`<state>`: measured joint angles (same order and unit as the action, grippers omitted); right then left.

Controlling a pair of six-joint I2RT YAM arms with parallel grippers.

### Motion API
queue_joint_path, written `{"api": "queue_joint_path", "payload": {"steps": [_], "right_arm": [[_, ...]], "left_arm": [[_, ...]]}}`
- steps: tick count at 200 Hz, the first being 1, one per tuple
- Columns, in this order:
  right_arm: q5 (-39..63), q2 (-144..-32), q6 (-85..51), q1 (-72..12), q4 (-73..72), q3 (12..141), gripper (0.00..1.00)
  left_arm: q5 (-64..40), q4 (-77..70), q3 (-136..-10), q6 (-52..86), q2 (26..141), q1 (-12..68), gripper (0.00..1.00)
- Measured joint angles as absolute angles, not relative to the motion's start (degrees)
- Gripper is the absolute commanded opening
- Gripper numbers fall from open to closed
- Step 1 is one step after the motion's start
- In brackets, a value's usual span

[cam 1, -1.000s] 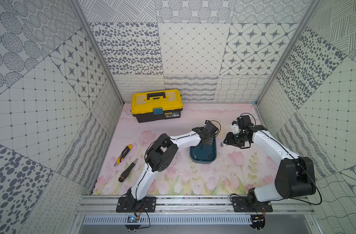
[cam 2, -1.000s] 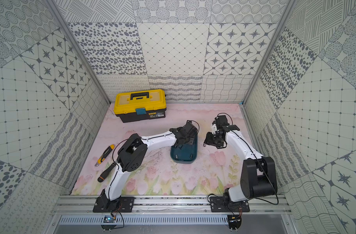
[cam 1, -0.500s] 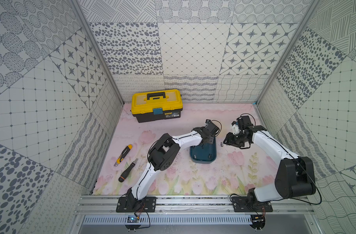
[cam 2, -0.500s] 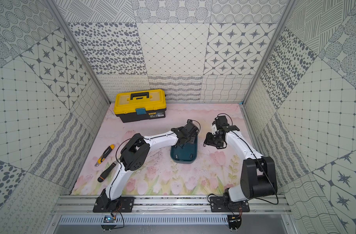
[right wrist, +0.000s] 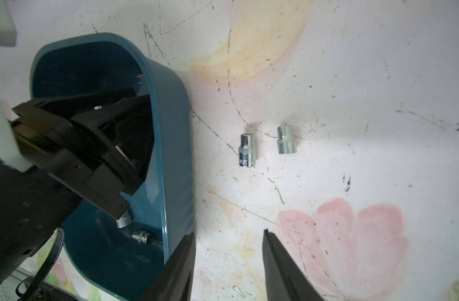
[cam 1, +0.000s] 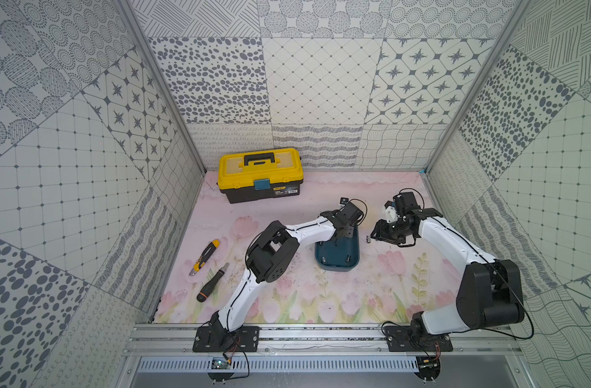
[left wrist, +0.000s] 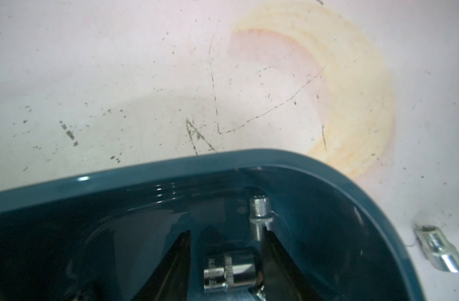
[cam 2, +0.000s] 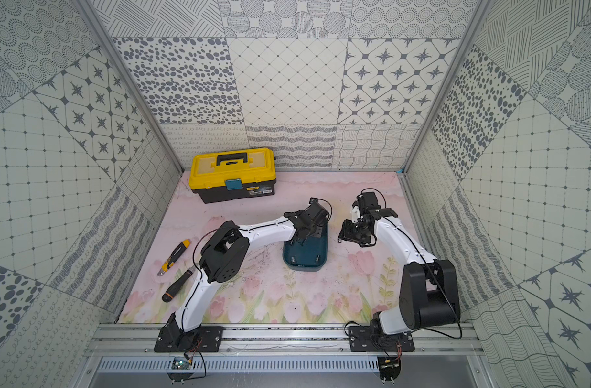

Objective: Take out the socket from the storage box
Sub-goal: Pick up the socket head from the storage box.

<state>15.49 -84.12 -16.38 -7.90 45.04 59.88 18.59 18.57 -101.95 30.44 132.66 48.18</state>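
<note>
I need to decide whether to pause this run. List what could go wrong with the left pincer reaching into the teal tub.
1. The socket lies off-centre between the fingers of the open left pincer, close against one; closing may roll it away or grip it askew.
2. A second socket sits at that finger's tip and may get knocked or pinched too.
3. The open right pincer hangs beside the storage box wall; a move could shove the box.
</note>
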Motion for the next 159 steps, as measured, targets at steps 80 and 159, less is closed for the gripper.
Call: {"api": "queue_joint_path", "payload": {"steps": [80,159], "right_arm": [[15.49,-84.12,-16.40,-7.90,44.93,59.86,0.47],[15.49,-84.12,-16.34,-7.66,44.91,59.86,0.47]], "left_arm": [[17.91,18.17,-97.97,30.06,130.78,48.18,0.51],[15.84,17.26,-99.31,27.92,131.15,47.92,0.48]]}}
